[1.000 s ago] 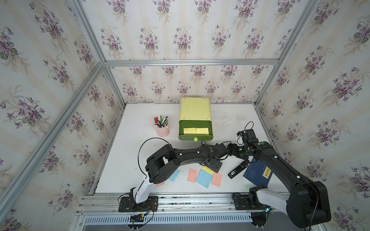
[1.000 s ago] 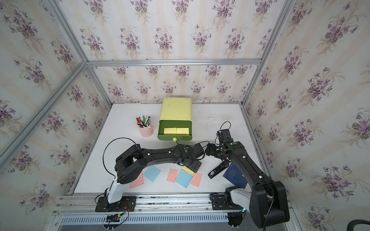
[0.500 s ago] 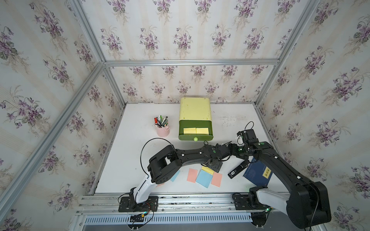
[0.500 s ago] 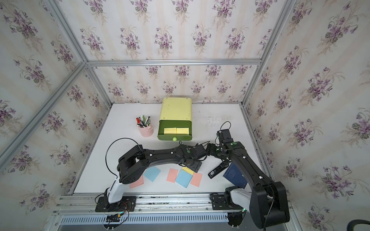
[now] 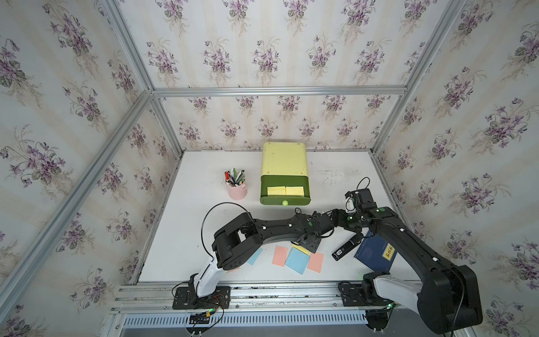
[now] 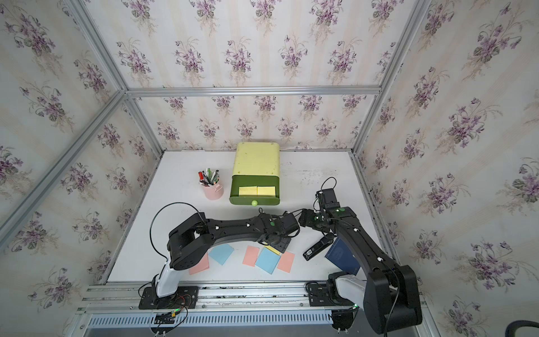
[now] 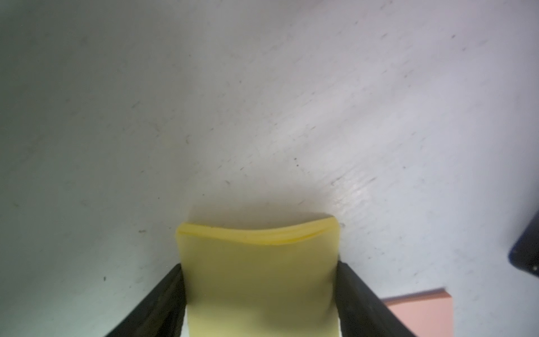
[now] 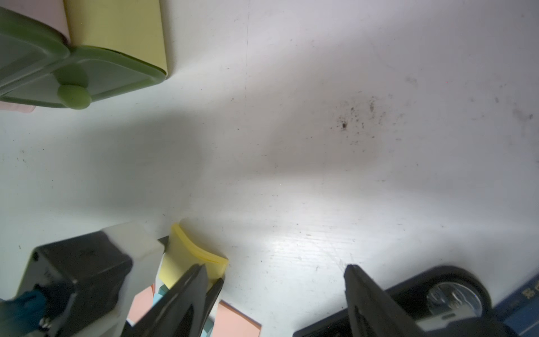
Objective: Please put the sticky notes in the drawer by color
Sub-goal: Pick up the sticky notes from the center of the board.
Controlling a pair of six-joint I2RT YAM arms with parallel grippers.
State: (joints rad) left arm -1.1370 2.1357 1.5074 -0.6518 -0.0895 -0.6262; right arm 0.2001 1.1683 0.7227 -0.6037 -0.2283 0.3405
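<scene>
The pale yellow-green drawer chest (image 5: 284, 159) stands at the back of the table. Its top drawer (image 5: 264, 191) is pulled out, with two yellow sticky notes (image 5: 285, 191) inside. At the table's front, my left gripper (image 7: 259, 265) is closing on a yellow sticky note (image 7: 258, 277), which bows between the fingers. In a top view that yellow sticky note (image 5: 300, 249) shows beneath the gripper (image 5: 307, 243). Beside it lie a blue note (image 5: 297, 260), two pink notes (image 5: 280, 256) (image 5: 316, 262), another blue note (image 5: 254, 256) and a pink note (image 6: 199, 264). My right gripper (image 8: 274, 280) hovers open and empty close by.
A pink pen cup (image 5: 237, 189) stands left of the chest. A black device (image 5: 347, 248) and a dark blue book (image 5: 376, 253) lie at the front right, under my right arm. The two arms nearly meet above the table's middle.
My left gripper's jaws have closed in onto the yellow note's edges, bowing it. The right arm has barely moved.
</scene>
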